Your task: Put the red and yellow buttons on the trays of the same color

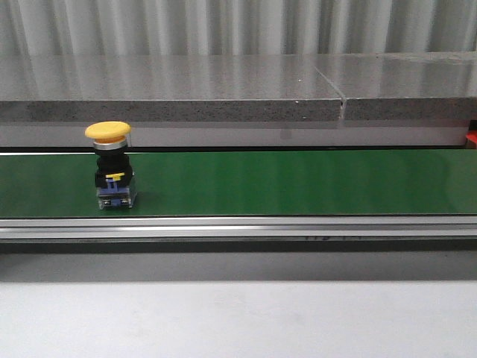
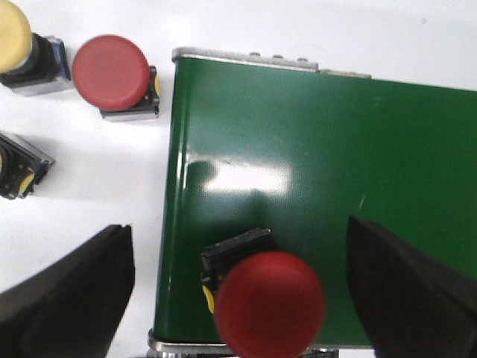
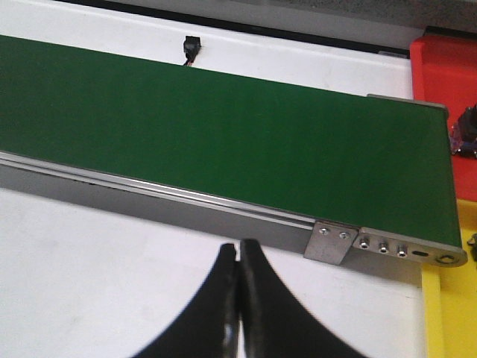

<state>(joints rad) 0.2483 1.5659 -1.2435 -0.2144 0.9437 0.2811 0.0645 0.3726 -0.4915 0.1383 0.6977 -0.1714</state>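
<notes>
A yellow button stands upright on the green conveyor belt at its left part. No gripper shows in the front view. In the left wrist view my left gripper is open and empty. Its fingers stand on either side of a red button that sits on the end of the belt; they do not touch it. My right gripper is shut and empty over the white table, just in front of the belt's other end. A red tray and a yellow tray lie beyond that end.
On the white table beside the belt's left end lie another red button, a yellow button and a third, partly cut-off button. A dark object sits on the red tray. A grey ledge runs behind the belt.
</notes>
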